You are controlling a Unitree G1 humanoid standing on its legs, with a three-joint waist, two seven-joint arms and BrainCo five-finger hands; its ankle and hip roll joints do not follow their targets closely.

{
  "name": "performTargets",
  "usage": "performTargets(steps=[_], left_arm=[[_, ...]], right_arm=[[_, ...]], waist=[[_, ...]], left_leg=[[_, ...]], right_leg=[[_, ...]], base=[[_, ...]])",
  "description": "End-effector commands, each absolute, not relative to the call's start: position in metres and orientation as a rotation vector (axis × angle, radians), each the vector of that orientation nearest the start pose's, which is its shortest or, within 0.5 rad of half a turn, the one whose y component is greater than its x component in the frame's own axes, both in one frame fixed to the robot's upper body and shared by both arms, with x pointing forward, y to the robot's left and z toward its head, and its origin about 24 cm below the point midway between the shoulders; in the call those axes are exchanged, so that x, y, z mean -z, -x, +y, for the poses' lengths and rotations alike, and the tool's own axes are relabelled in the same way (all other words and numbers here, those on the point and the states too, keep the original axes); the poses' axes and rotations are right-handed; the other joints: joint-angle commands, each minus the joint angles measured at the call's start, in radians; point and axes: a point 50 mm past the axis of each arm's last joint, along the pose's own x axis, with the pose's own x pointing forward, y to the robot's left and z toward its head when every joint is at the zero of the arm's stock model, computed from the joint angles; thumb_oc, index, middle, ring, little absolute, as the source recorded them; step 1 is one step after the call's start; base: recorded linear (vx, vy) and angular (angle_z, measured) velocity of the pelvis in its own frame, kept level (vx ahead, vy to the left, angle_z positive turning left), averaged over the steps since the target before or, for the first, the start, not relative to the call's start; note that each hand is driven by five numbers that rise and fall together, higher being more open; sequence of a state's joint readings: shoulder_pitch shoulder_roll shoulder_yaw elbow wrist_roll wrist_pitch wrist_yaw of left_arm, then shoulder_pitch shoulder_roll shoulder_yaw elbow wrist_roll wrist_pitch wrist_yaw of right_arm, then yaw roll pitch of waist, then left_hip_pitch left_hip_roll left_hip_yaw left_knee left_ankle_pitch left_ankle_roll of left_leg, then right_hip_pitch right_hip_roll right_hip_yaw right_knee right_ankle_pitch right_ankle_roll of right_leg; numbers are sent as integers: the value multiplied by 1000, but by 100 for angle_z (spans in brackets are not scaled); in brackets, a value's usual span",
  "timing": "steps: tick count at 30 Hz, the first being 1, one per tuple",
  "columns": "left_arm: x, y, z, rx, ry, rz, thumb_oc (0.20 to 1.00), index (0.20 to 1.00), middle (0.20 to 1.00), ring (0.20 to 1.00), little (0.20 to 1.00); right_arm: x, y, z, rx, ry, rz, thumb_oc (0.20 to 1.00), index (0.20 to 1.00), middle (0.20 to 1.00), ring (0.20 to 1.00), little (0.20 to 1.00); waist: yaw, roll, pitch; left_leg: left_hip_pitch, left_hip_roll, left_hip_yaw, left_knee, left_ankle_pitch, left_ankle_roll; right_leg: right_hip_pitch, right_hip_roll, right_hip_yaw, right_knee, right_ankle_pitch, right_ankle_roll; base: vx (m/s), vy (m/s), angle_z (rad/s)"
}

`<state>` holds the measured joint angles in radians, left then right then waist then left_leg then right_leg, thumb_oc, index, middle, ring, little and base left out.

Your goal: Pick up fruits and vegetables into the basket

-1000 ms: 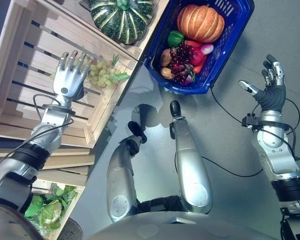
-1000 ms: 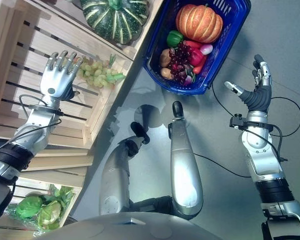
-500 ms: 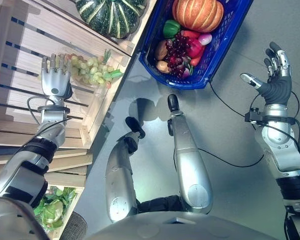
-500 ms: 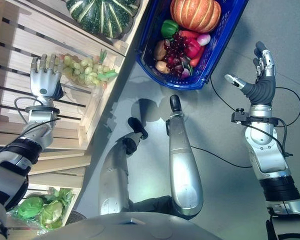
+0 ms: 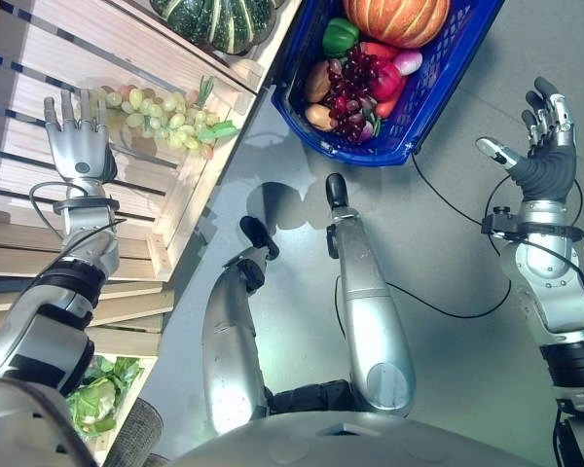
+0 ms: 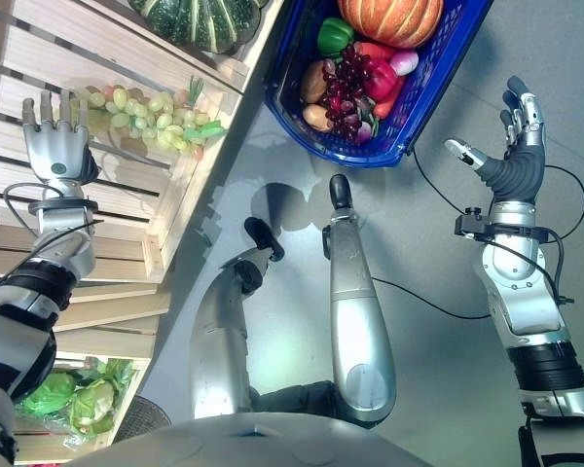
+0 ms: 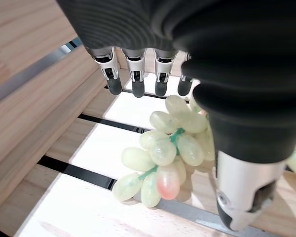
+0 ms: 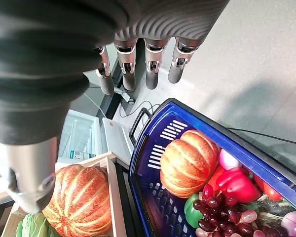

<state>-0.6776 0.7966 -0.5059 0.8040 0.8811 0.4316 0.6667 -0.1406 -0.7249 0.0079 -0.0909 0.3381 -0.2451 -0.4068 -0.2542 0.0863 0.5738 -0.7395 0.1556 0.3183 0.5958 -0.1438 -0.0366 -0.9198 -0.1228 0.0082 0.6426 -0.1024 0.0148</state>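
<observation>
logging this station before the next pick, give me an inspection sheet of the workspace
surface: slatted wooden crate on the robot's left, grey floor ahead.
job's things: green grapes lie on the crate slats; blue basket holds an orange pumpkin, green pepper and dark grapes.
clutter: striped green squash in the next crate; leafy greens on a lower shelf.
grippers: left hand open beside the green grapes, not holding them; right hand open, apart from the basket.
cables: thin black ones along both arms and across the floor.
surroundings: second orange pumpkin in another crate.

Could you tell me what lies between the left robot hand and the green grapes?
Nothing: in the left eye view, the open left robot hand reaches right up to the green grapes.
</observation>
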Motion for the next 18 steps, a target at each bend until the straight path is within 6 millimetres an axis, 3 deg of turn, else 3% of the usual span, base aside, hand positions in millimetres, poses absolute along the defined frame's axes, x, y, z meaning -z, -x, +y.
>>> performTargets(steps=[1,10,18], left_arm=[[-147,-320,356,-828,-1987,48,1000,1000,1000,1000,1000],[-154,-333,350,-809,-1890,23,1000,1000,1000,1000,1000],[-162,-343,344,-773,-1677,-10,1000,1000,1000,1000,1000]], right_arm=[[-190,-257,-255,260,258,-628,1000,1000,1000,1000,1000],[-189,-265,-252,262,234,-621,1000,1000,1000,1000,1000],[-187,-268,-250,250,230,-621,1000,1000,1000,1000,1000]], waist=[[-22,-28,-54],[-25,-46,-54],[-33,-48,-54]], left_leg=[[-58,27,-29,4,28,-48],[-96,35,-33,21,22,-47],[-107,35,-33,24,19,-49]], right_leg=[[-4,7,-61,26,-41,41],[-37,18,-60,34,-38,39],[-53,26,-54,42,-40,37]], base=[[0,0,0],[0,-6,-1],[2,-3,-1]])
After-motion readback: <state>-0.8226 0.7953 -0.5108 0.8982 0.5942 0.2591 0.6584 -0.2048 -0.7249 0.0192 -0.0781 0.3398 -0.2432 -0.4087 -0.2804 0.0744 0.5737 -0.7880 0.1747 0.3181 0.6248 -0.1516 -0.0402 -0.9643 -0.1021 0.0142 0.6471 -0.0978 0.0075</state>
